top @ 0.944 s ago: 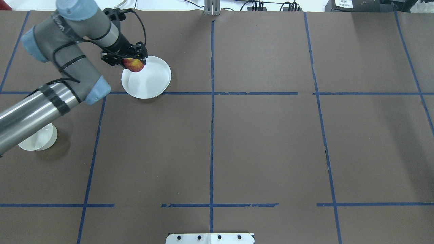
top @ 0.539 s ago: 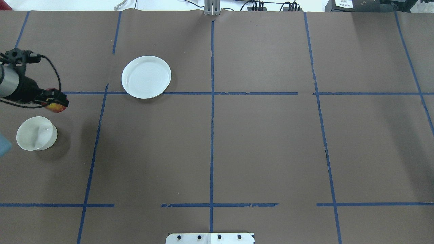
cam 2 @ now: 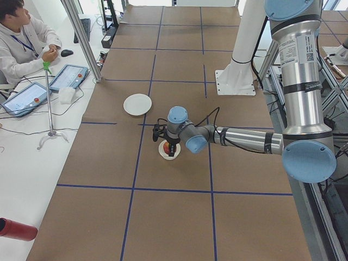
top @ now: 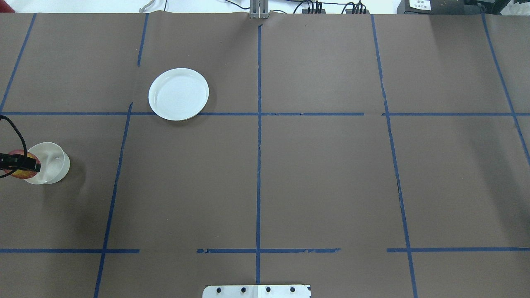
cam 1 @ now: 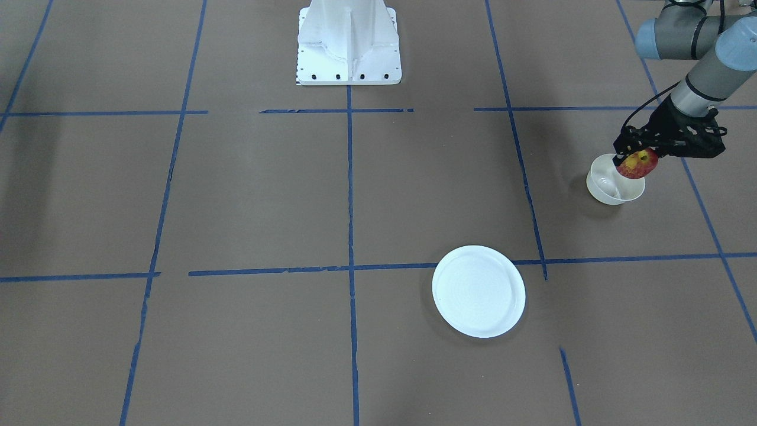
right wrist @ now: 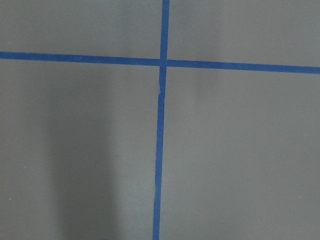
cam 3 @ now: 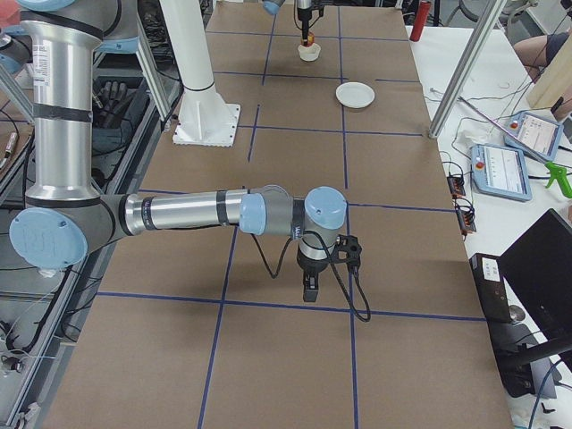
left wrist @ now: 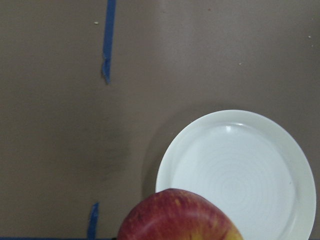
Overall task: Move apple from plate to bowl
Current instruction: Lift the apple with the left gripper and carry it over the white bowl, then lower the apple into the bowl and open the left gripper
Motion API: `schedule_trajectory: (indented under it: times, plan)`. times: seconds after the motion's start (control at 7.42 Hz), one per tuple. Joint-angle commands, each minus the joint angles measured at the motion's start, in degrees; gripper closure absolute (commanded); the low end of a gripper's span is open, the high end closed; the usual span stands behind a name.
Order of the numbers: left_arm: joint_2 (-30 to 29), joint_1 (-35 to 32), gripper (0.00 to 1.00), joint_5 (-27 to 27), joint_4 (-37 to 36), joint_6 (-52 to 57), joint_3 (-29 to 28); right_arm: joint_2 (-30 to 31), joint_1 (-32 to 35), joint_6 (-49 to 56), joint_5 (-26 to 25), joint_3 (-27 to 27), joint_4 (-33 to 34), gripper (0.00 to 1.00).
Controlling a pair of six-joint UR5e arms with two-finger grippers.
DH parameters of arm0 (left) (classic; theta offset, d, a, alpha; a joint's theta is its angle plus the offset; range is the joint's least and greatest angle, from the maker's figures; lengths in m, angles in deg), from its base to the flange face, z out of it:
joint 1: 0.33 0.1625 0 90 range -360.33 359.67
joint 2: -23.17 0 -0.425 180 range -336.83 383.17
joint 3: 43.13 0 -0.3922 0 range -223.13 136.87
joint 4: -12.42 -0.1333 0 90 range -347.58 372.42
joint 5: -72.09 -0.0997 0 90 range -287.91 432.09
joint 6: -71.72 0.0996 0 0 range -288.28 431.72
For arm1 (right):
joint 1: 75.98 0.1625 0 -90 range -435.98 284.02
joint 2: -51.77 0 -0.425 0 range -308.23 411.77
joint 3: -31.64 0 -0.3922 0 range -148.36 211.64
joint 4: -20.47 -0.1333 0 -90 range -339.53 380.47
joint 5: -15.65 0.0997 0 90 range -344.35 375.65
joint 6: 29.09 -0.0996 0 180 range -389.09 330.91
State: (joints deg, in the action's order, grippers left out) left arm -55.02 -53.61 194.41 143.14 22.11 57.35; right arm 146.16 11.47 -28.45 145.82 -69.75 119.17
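Front view: the left claw (cam 1: 639, 158) pinches the apple (cam 1: 637, 164), with the bowl (cam 1: 609, 188) just below it and the plate (cam 1: 479, 291) well off.
Overhead: the same, with the claw half out of frame.
Right-side view: I cannot tell whether the right claw (cam 3: 309, 291) is spread.
The step is placing the apple. Next, lower it inside the rim and release.

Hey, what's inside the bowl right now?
Nothing rests in the bowl; the glossy inside that shows is bare. The apple, gripped in the left pincer, hangs over one edge and covers that part of the rim and inside.
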Motion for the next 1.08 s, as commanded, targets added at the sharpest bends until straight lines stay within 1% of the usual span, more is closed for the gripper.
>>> schedule_trajectory:
  times: [0.0,0.13,0.4,0.54,0.67,0.81,0.94]
  plan:
    - [-2.0,0.7,1.0,0.1,0.2,-2.9,0.1,0.0,0.0,0.0,0.0,0.0,0.0,0.0]
    - [-2.1,0.8,1.0,0.0,0.2,-3.0,0.2,0.0,0.0,0.0,0.0,0.0,0.0,0.0]
    - [-3.0,1.7,1.0,0.0,0.2,-2.9,-1.9,0.0,0.0,0.0,0.0,0.0,0.0,0.0]
    - [-3.4,1.7,0.78,0.0,0.2,-2.9,-2.0,0.0,0.0,0.0,0.0,0.0,0.0,0.0]
    - [-3.6,1.7,0.2,0.0,0.2,-3.0,-2.1,0.0,0.0,0.1,0.0,0.0,0.0,0.0]
    - [-3.6,1.7,0.01,0.0,0.2,-2.9,-2.2,0.0,0.0,0.0,0.0,0.0,0.0,0.0]
    - [-3.6,1.7,0.0,0.1,0.2,-2.9,-2.5,0.0,0.0,0.0,0.0,0.0,0.0,0.0]
